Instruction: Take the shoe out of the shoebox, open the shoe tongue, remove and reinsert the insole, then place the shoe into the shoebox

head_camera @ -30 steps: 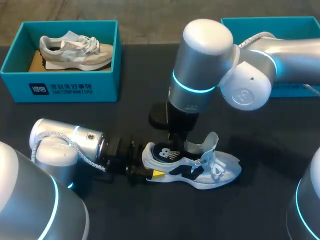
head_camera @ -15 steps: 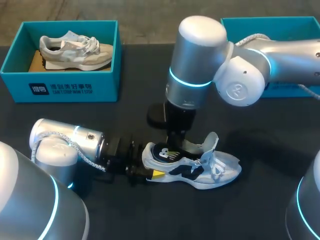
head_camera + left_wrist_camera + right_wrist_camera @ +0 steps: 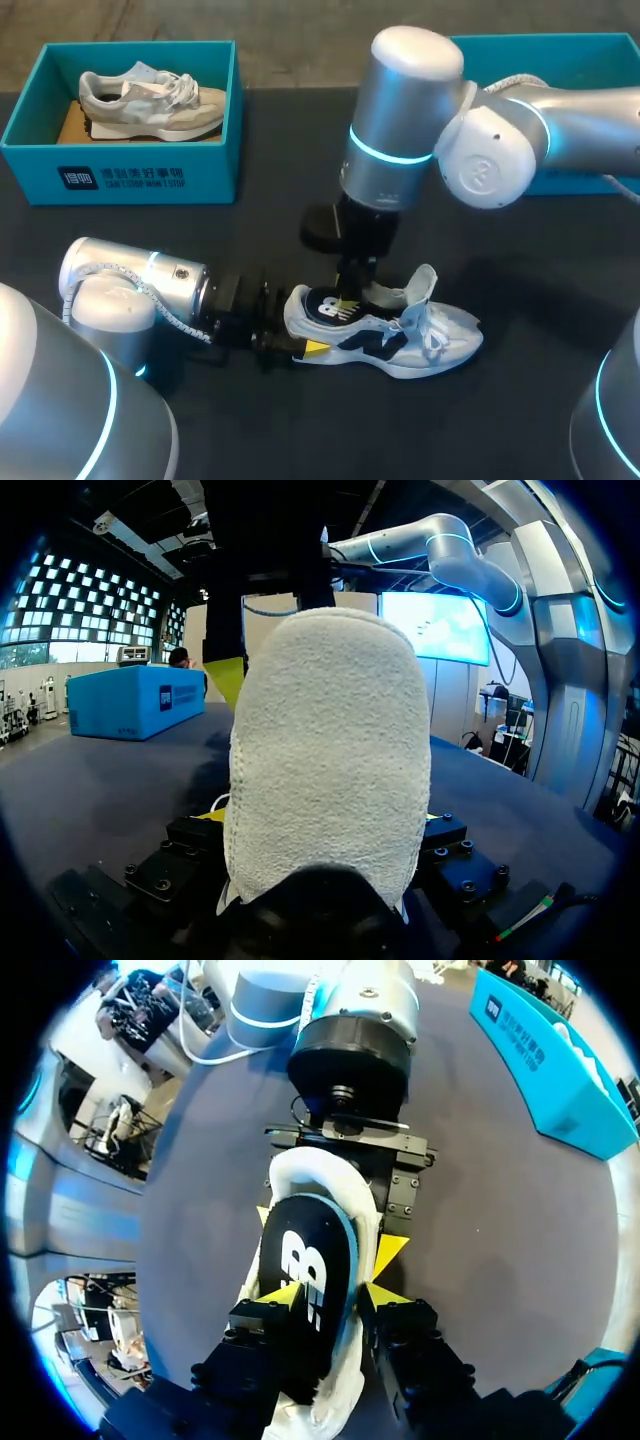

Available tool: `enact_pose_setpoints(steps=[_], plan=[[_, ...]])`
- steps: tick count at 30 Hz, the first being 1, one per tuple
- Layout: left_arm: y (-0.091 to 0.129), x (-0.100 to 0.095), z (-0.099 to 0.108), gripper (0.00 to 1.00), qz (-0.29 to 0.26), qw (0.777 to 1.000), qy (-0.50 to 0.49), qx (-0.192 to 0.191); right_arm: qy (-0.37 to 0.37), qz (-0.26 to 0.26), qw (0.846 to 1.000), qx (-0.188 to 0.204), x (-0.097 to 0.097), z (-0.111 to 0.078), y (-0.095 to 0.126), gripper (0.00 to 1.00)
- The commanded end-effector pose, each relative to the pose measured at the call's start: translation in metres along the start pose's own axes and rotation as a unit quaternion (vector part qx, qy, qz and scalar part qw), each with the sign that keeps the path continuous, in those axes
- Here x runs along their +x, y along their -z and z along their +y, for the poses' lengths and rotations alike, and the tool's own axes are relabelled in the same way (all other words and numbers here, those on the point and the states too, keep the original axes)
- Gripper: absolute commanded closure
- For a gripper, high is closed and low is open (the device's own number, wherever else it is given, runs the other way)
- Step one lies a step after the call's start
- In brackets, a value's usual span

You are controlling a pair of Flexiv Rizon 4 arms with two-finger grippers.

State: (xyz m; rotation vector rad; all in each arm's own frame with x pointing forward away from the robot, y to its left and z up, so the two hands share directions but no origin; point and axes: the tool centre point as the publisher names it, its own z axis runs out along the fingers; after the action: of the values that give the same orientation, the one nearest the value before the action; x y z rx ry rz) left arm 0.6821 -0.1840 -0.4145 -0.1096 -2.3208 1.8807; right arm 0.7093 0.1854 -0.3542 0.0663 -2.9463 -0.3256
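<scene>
White-and-navy mesh sneaker [image 3: 410,340] lies toe pointing away from our left pincer [image 3: 298,335], clamped on its heel, while our right pincer [image 3: 330,1298] grips the black logo-printed insole [image 3: 305,1250] from above.

Shoe [image 3: 385,335] first: a pale mesh cloth upper, smooth dark overlays on the side, soft cloth laces. Its heel fills the left wrist view, a nubbly white knit, rough like towelling. The insole [image 3: 305,1280] is matt black on top with a fine cloth look and a pale foam-like edge. The table [image 3: 520,400] is dark, matt and smooth, with barely any shine. The right arm [image 3: 400,110] has a smooth silver shell with a satin gloss that catches highlights. Left arm [image 3: 130,285], same finish. Far left, the box [image 3: 130,175] is matt teal cardboard with brown card showing inside. The boxed shoe [image 3: 150,100] has beige suede-like panels and mesh.
</scene>
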Motion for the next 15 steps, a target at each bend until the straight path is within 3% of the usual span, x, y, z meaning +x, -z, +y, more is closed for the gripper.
enact_pose_setpoints(steps=[1, 15], plan=[[-0.0006, -0.0011, 0.0048, 1.0, -0.001, 1.0, 0.0, -0.001, 0.003, 0.037, 0.999, 0.008, -0.0136, 0.0035, -0.0009, 0.66], [-0.0006, -0.0011, 0.0048, 1.0, -0.001, 1.0, 0.0, -0.001, -0.005, 0.09, 0.996, 0.02, -0.0148, 0.01, 0.0016, 0.67]])
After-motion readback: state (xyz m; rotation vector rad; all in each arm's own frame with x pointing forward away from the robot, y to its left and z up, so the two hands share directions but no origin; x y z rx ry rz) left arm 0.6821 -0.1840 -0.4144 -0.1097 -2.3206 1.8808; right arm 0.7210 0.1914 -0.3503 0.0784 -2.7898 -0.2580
